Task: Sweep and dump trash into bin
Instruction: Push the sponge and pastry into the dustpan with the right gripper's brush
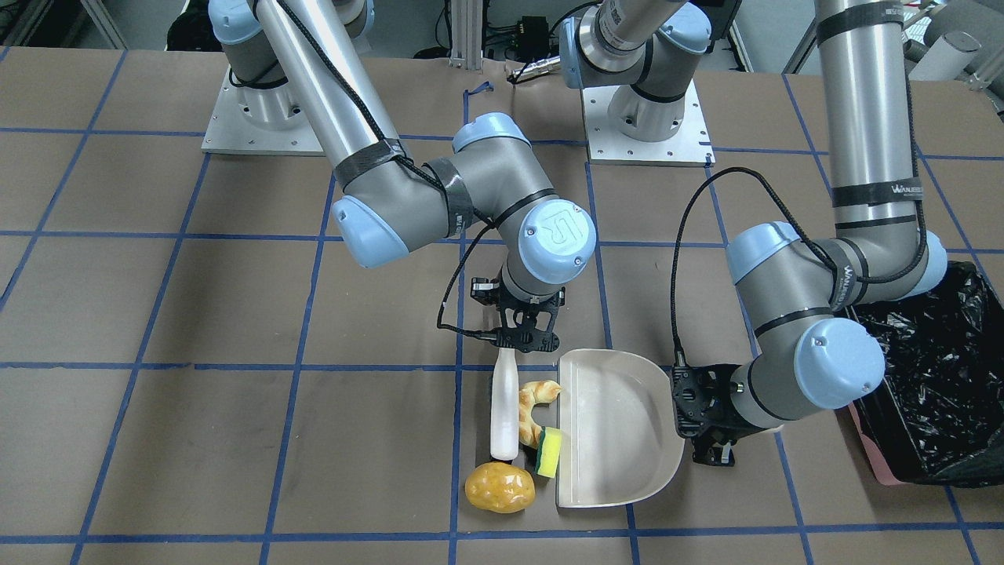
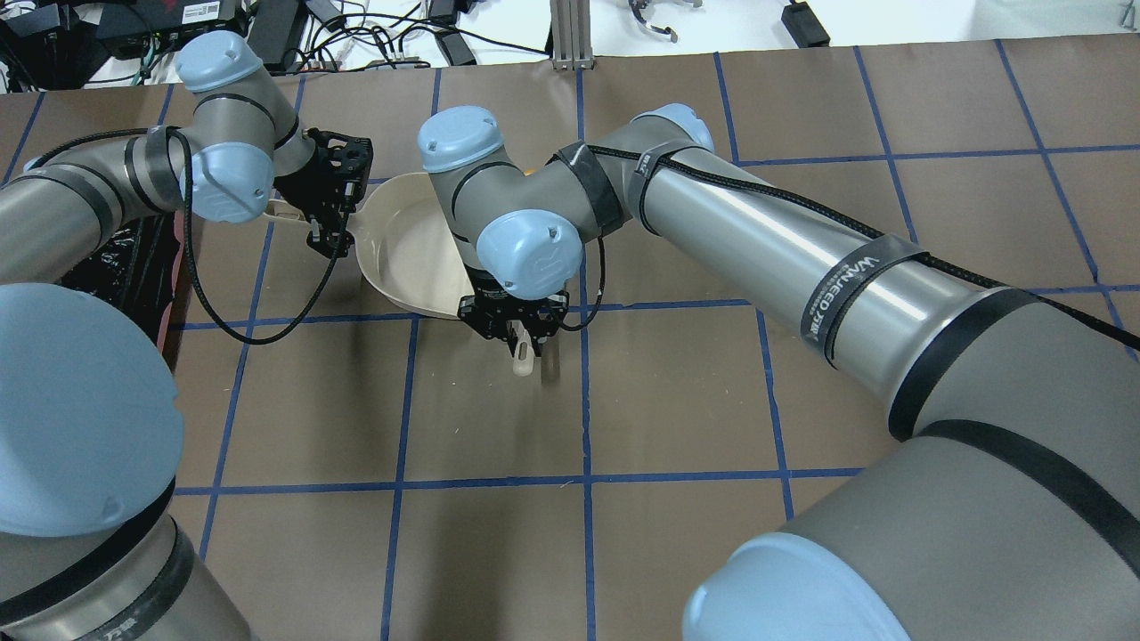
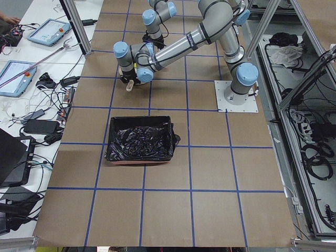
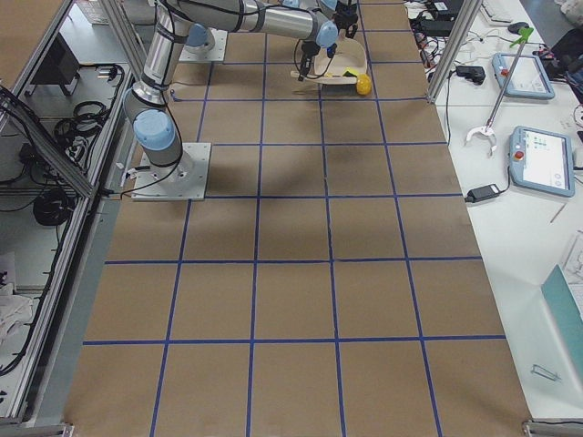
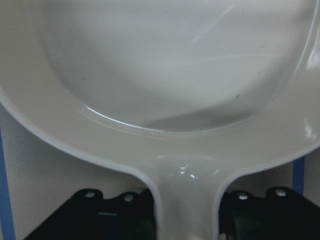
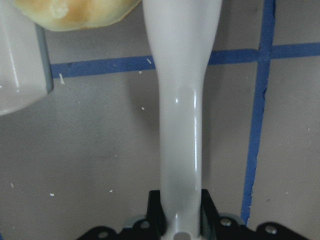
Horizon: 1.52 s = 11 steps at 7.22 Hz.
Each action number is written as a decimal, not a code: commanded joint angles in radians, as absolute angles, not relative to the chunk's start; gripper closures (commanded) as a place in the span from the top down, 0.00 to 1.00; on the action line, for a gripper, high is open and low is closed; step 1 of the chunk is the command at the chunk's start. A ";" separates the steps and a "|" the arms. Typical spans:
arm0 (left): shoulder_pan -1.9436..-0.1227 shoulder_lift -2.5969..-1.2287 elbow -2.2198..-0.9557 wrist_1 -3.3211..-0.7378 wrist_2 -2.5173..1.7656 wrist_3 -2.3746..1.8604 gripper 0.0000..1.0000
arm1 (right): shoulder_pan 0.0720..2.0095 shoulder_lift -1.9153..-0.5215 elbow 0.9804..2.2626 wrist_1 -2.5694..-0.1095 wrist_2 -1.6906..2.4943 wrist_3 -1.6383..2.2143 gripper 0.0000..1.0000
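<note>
We see the glossy potato [image 1: 500, 487], golden croissant [image 1: 536, 404] and yellow-green sponge [image 1: 549, 452] clustered low centre in the front view, at the dustpan [image 1: 620, 428] mouth. The black-lined bin [image 1: 933, 377] sits far right. Our right gripper [image 1: 522, 341] clamps the white brush [image 1: 505, 408], and our left gripper [image 1: 706, 424] clamps the dustpan's handle.
</note>
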<state>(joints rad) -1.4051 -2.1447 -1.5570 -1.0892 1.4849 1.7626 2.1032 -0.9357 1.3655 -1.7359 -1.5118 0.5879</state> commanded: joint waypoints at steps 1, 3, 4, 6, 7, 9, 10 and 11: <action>-1.405 -2.145 -1.557 -1.089 1.485 1.763 0.00 | 2.121 -0.930 1.356 -1.743 -1.486 0.604 0.02; -1.405 -2.145 -1.557 -1.089 1.480 1.763 0.00 | 2.140 -0.914 1.339 -1.770 -1.457 0.621 0.02; -1.405 -2.145 -1.557 -1.089 1.480 1.763 0.00 | 2.152 -0.901 1.312 -1.769 -1.457 0.630 0.02; -1.405 -2.145 -1.557 -1.089 1.480 1.763 0.00 | 2.173 -0.891 1.283 -1.770 -1.424 0.647 0.02; -1.405 -2.145 -1.557 -1.089 1.480 1.763 0.00 | 2.178 -0.884 1.276 -1.772 -1.420 0.661 0.02; -1.405 -2.145 -1.557 -1.089 1.480 1.763 0.00 | 2.197 -0.882 1.246 -1.776 -1.388 0.678 0.02; -1.405 -2.145 -1.557 -1.089 1.480 1.763 0.00 | 2.204 -0.882 1.232 -1.776 -1.365 0.681 0.02; -1.405 -2.145 -1.557 -1.089 1.480 1.763 0.00 | 2.210 -0.881 1.223 -1.776 -1.365 0.683 0.02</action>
<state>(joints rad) -1.4051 -2.1445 -1.5570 -1.0892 1.4803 1.7626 2.2018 -0.8820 1.2368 -1.7761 -1.3746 0.6790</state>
